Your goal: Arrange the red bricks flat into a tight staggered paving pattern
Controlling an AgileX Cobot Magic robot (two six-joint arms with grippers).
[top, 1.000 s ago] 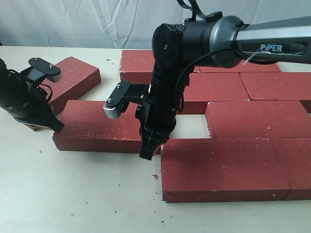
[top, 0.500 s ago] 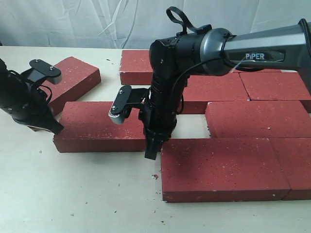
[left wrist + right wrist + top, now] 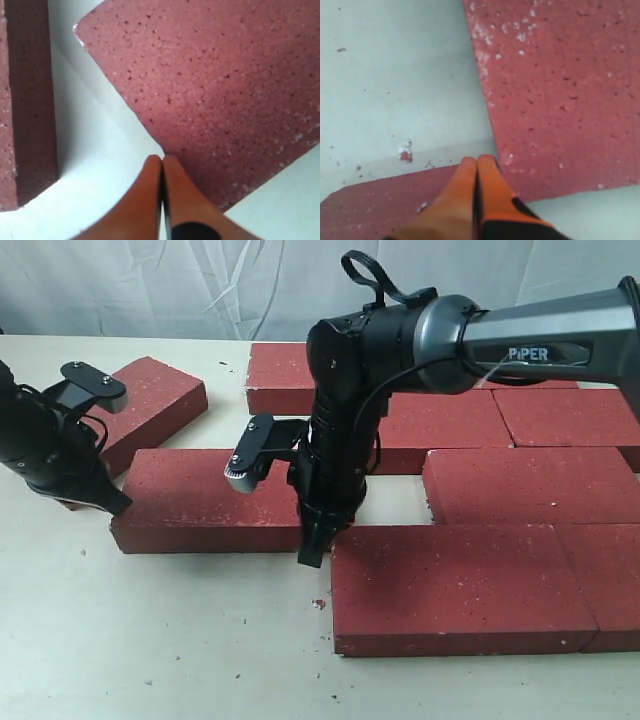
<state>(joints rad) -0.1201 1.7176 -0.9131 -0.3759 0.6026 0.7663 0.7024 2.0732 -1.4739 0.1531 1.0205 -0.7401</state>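
Presently, the left end effector [image 3: 115,503] and right end effector [image 3: 312,554], fingers together and empty, stand at opposite ends of one dark-red rectangular paving brick [image 3: 205,502].

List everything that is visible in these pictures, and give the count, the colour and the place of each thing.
dark-red rectangular paving bricks: at least nine visible, dark red; seven packed in staggered rows on the right, one loose brick left of them, one angled brick at far left. The right arm hides part of the back row.
brick crumbs: a few, red and whitish, on the table in front of the rows.
off-white table: one, under everything.
white wrinkled cloth backdrop: one, behind the table.
black left arm: one, far left; jaws shut, tips near the loose brick's left end.
black and grey right arm: one, reaching to the centre; jaws shut, tips at the gap between the loose brick and the front row.
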